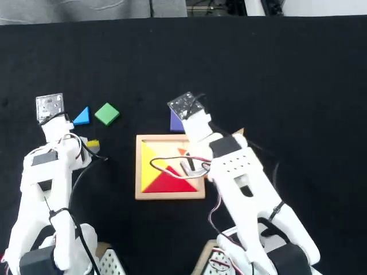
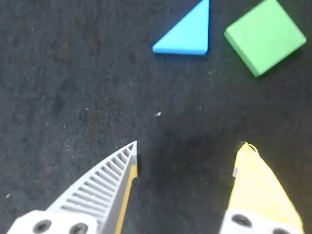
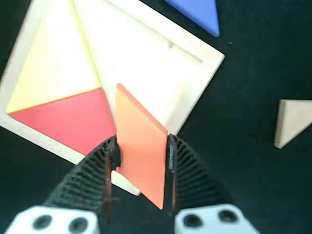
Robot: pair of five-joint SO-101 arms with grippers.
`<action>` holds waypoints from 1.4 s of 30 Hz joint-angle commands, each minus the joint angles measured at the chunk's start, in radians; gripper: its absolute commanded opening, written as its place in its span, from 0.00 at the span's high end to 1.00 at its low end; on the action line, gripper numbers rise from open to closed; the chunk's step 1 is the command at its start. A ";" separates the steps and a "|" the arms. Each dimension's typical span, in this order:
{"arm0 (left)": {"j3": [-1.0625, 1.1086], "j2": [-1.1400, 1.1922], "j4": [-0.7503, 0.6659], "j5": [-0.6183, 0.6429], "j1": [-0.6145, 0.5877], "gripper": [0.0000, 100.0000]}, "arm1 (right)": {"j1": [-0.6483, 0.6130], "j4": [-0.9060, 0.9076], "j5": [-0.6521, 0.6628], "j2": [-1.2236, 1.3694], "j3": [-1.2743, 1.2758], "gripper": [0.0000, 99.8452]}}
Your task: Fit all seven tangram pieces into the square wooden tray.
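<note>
The square wooden tray lies mid-table with a yellow triangle and a red triangle in it. My right gripper hangs over the tray's edge, shut on an orange parallelogram held flat above the right side of the tray. My left gripper is open over bare cloth, just short of a light blue triangle and a green square. A dark blue piece lies just beyond the tray, and a plain wood triangle lies beside it.
The table is covered in black cloth. In the high view the light blue triangle and green square lie far left of the tray, the dark blue piece behind it, and the wood triangle to its right.
</note>
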 commanded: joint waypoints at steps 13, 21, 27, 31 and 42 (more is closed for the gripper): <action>0.002 0.000 -0.040 0.037 -0.004 0.69 | -0.034 -0.084 -0.356 0.259 -0.064 0.98; 0.004 0.000 -0.040 0.037 -0.004 0.69 | 0.020 -0.138 -0.419 0.259 -0.062 0.99; 0.004 0.000 -0.040 0.035 -0.004 0.69 | 0.029 -0.143 -0.439 0.259 -0.061 0.99; 0.004 0.002 -0.040 0.035 -0.004 0.69 | 0.029 -0.135 -0.434 0.259 -0.064 0.98; 0.002 0.002 -0.040 0.035 -0.004 0.69 | 0.026 -0.091 -0.433 0.255 -0.088 0.82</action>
